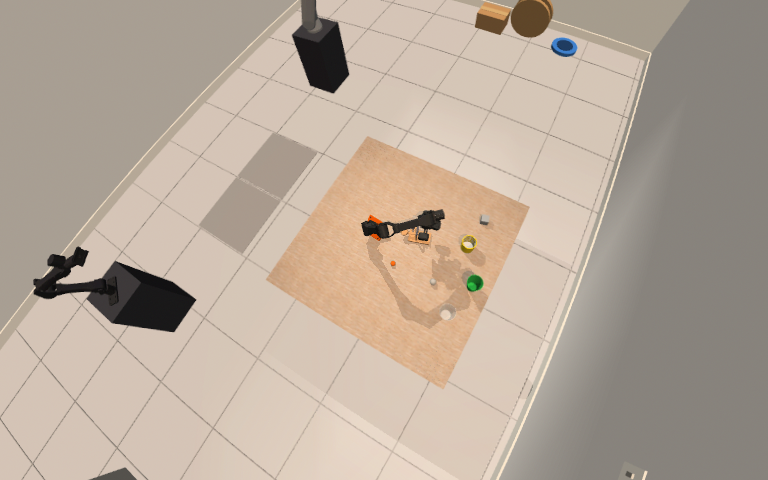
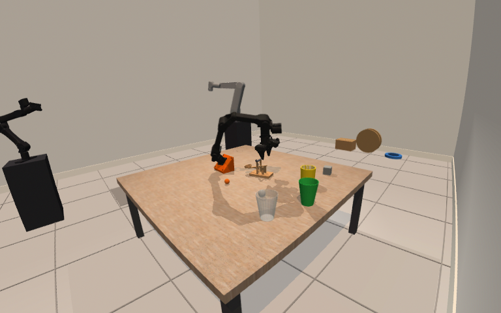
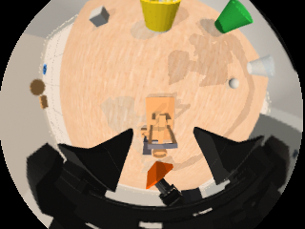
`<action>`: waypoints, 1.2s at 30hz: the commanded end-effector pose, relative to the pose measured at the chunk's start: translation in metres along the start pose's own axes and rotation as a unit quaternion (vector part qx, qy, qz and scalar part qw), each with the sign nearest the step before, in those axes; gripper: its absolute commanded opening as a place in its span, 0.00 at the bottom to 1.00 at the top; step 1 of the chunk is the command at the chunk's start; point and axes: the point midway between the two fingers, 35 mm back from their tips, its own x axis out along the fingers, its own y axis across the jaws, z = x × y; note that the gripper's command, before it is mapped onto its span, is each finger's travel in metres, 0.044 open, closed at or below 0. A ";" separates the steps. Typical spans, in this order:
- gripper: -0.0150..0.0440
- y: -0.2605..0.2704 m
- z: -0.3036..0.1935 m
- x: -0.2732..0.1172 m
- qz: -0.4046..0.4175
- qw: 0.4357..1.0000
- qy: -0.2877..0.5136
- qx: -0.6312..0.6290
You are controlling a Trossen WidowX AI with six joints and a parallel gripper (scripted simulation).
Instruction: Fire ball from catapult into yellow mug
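Observation:
The wooden catapult (image 1: 420,239) (image 2: 261,175) (image 3: 160,104) stands on the table, its base pointing roughly at the yellow mug (image 1: 467,248) (image 2: 307,171) (image 3: 160,16) in the wrist view. Its spoon (image 2: 248,166) (image 3: 159,154) is at the end toward the arm's base; no ball shows in it. An orange ball (image 1: 393,262) (image 2: 226,180) lies on the table, away from the catapult. A pale grey ball (image 1: 433,281) (image 2: 261,193) (image 3: 233,83) lies nearer the cups. My gripper (image 2: 265,156) (image 3: 164,131) is open and empty, above the catapult, with fingers apart on either side of it in the wrist view.
A green cup (image 1: 474,283) (image 2: 308,192) (image 3: 233,18) and a clear cup (image 1: 447,312) (image 2: 267,205) (image 3: 260,66) stand beyond the grey ball. A grey cube (image 1: 484,219) (image 2: 327,170) (image 3: 99,16) lies near the mug. The arm's orange mount (image 2: 224,164) (image 3: 158,173) is behind the catapult.

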 end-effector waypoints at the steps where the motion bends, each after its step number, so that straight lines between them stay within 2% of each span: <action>1: 1.00 -0.001 0.000 0.006 -0.001 1.000 0.006 0.000; 9: 1.00 -0.003 -0.005 -0.008 0.000 1.000 0.003 0.003; 15: 1.00 -0.004 -0.005 0.037 -0.001 1.000 0.003 0.003; 36: 1.00 -0.004 -0.004 0.066 -0.001 1.000 0.003 0.003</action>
